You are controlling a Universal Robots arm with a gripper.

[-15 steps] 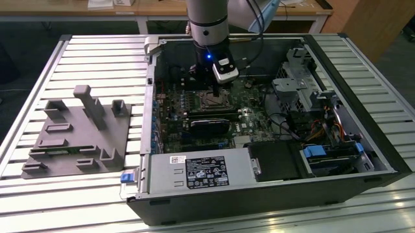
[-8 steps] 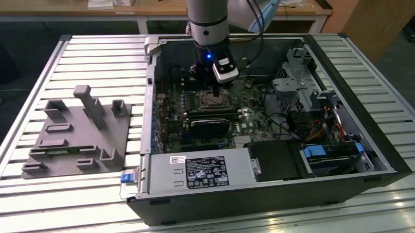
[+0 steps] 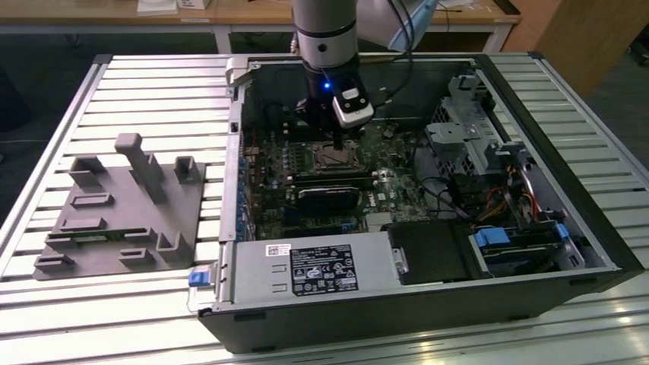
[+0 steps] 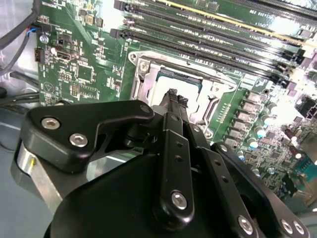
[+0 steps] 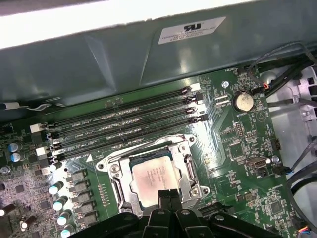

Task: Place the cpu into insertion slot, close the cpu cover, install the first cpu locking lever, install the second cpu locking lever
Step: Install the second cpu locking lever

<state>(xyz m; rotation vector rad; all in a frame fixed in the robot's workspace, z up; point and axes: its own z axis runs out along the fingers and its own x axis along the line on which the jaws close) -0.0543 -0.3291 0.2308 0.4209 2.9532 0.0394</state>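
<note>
The cpu (image 5: 154, 174), a pale silver square chip, lies flat in the insertion slot (image 3: 330, 157) on the green motherboard. The cpu cover (image 5: 115, 171), a silver metal frame, lies down around the chip, whose top shows through the window. My gripper (image 5: 169, 194) hangs just above the socket's edge, its two black fingers pressed together with nothing between them. In the second wrist view the gripper (image 4: 176, 96) points at the cpu cover (image 4: 143, 79) and the chip (image 4: 159, 93). In the exterior view the gripper (image 3: 339, 144) reaches down into the open computer case. I can make out the locking levers.
Long black memory slots (image 5: 124, 124) run beside the socket, with capacitors (image 5: 57, 191) and a coin battery (image 5: 242, 101) nearby. The case holds a power supply (image 3: 304, 266), a drive cage (image 3: 476, 144) and cables. A grey fixture (image 3: 121, 205) stands on the slatted table at the exterior view's left.
</note>
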